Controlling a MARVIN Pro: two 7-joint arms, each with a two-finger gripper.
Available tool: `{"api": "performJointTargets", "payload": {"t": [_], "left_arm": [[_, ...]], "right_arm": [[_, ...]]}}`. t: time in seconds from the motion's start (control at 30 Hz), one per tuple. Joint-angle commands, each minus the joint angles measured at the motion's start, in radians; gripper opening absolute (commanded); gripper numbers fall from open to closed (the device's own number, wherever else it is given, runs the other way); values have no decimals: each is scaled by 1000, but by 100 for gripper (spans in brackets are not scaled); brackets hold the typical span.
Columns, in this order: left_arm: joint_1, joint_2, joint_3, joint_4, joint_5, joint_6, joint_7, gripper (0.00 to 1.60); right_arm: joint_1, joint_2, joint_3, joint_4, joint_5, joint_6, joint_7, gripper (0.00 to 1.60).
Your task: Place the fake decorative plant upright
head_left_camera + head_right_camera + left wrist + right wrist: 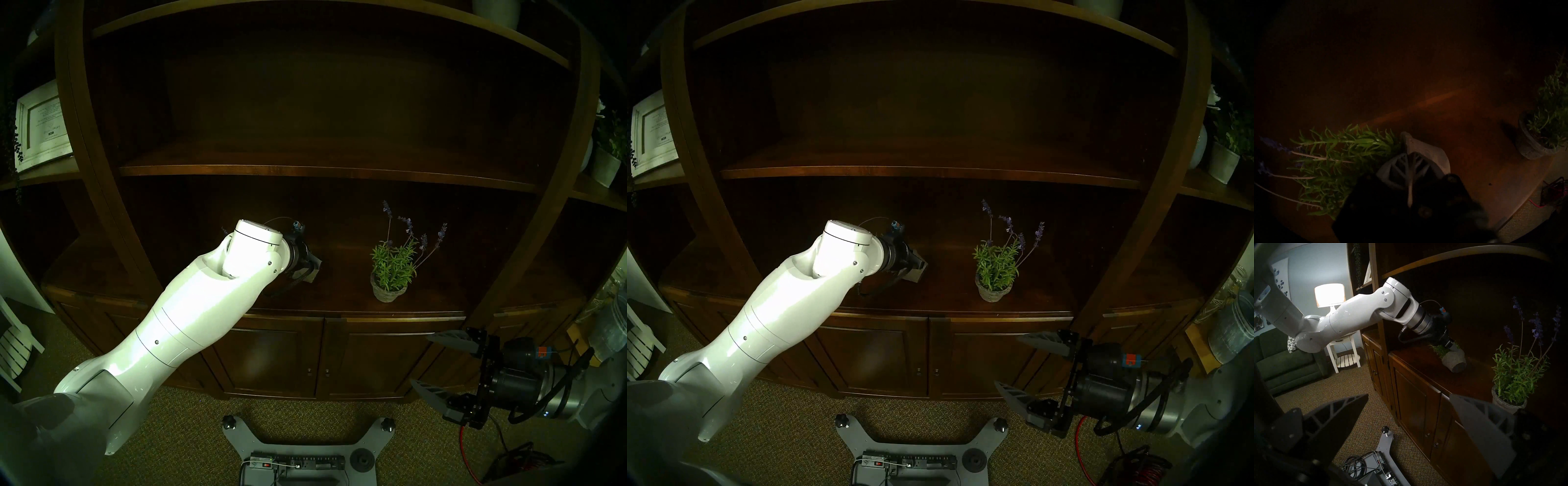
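Grey stone-look pot (1454, 361) of the fake lavender plant (1342, 162) lies tipped over on the dark wood cabinet top (1425, 368), its flat base turned toward the shelf's front edge and its green leaves and purple flower stalks running back under the left arm. From the left wrist view the stems stretch sideways, roughly level with the wood. Whether the pot rests on the wood or is lifted just clear of it cannot be told from these views.

At the pot's rim sits the left gripper (1409, 162), its 2 lattice fingers pressed together on the rim edge (a thin pale strip of it shows between them), the tool angled downward into the shelf bay.

Well to the right on the same surface stands a 2nd lavender plant (393, 268), upright in a matching pot, apart from the tipped one.

Lower down, in front of the cabinet doors (339, 353), the right gripper (422, 359) hangs with its fingers spread wide and nothing between them, away from both plants.
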Motion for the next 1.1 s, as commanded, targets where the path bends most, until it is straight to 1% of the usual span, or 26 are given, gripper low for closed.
{"api": "performJointTargets", "payload": {"t": [0.0, 0.23, 0.57, 0.87, 1.07], "left_arm": [[-57, 51, 52, -75, 40, -3, -20, 0], [-66, 78, 125, -89, 73, -3, -39, 0], [-71, 102, 203, -99, 106, -3, -61, 0], [-53, 137, 244, -138, 112, -3, -77, 0], [-39, 162, 252, -151, 107, -3, -80, 0]], "right_arm": [[9, -3, 2, -3, 2, -16, 2, 160], [10, -3, 1, -3, 1, -16, 2, 160], [11, -3, 0, -3, 1, -16, 2, 160], [12, -3, -1, -3, 1, -16, 2, 160], [13, -3, -2, -3, 0, -16, 2, 160]]}}
